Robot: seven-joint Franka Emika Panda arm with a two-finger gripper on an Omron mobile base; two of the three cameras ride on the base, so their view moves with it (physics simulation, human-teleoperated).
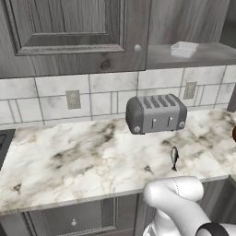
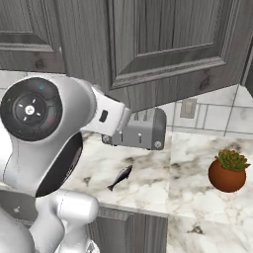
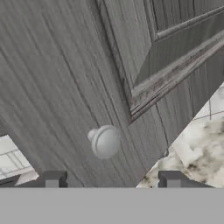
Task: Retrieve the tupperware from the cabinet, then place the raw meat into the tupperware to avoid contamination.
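Pincer lined up on a cabinet knob, fingers apart and empty.

The pincer (image 3: pixel 112 180) faces the knob (image 3: pixel 105 141) of the cabinet (image 3: pixel 65 78) door, not yet touching it; if it closes off-centre it may slip off the round knob. The tupperware (image 1: pixel 183 49) sits on the open cabinet shelf to the right above the toaster (image 1: pixel 156 113). The raw meat (image 1: pixel 174 157) lies on the counter (image 1: pixel 69 161) near its front edge, where a swinging arm could knock it off.
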